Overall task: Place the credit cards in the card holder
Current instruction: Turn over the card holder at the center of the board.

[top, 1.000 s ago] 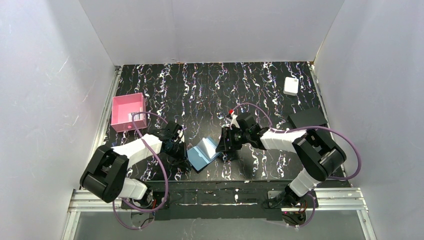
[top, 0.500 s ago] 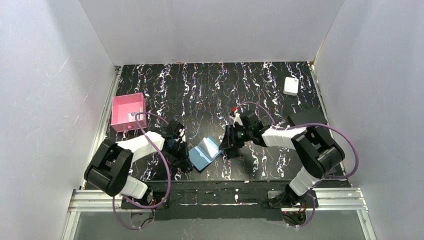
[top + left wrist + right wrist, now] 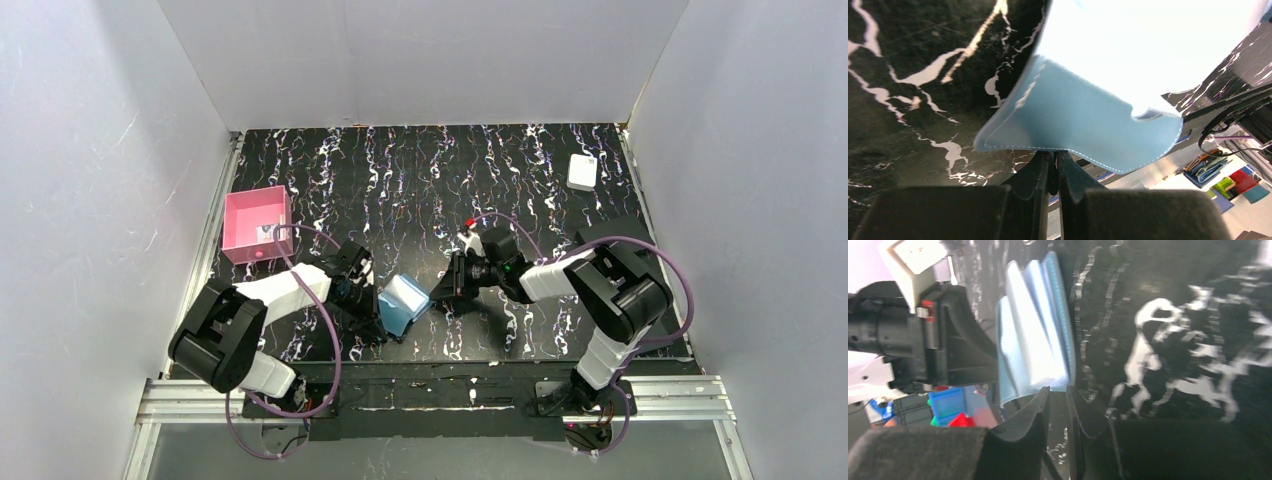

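Card holder (image 3: 405, 303) stands half-folded at lower centre of tabletop (image 3: 420, 180), between both hands. Left hand (image 3: 1053, 159) pinches one edge. Right hand (image 3: 1058, 391), fingers narrow, meets the opposite edge; whether it grips cannot be told.

A black table (image 3: 420, 180) streaked all over with thin white marbled lines, seen from above. A pink tray (image 3: 245, 210), square and open-topped, sits at the left edge about halfway back. A small white box (image 3: 582, 171) lies in the far right corner. A flat black rectangle (image 3: 612, 236) lies near the right edge, closer than the box. Near the front, about midway across, a teal wallet (image 3: 404, 303) stands half folded. How much of it rests on the table cannot be told.
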You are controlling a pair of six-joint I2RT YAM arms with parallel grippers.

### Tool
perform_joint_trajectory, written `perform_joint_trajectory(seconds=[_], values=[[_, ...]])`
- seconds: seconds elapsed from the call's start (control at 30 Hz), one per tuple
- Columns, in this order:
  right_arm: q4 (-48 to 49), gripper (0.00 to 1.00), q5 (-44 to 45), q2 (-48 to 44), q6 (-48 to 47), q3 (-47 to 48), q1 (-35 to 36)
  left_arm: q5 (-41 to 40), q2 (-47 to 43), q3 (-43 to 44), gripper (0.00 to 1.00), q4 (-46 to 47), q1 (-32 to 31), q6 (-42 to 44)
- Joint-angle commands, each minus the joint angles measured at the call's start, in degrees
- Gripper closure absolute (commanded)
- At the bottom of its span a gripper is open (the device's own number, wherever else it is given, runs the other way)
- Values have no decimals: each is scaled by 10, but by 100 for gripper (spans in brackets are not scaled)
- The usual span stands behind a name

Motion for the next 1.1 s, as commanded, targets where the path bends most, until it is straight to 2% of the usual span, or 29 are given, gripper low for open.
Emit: perform_joint_trajectory(seconds=[0.0,0.13,0.27,0.37,0.47,0.57,0.7,1.07], values=[[86,73,-51,-17,41,3,31,-100,44,-22,100,6,-24,26],[-10,61,-10,-42,-9,21,33,-105,56,-12,100,6,-35,27],[-107,59,36,-85,-75,36,33,-110,63,-4,100,7,-41,26],[-165,53,77,-107,-109,48,24,-112,69,-1,100,7,-43,27],[-165,44,75,-105,-119,53,7,-110,73,-4,100,10,-46,26],[-163,40,60,-75,-129,77,4,-110,74,-7,100,12,-50,23],[-144,37,37,-30,-133,99,4,-110,71,-8,100,13,-58,19],[-135,35,39,17,-146,130,4,-111,73,-9,100,17,-67,14]])
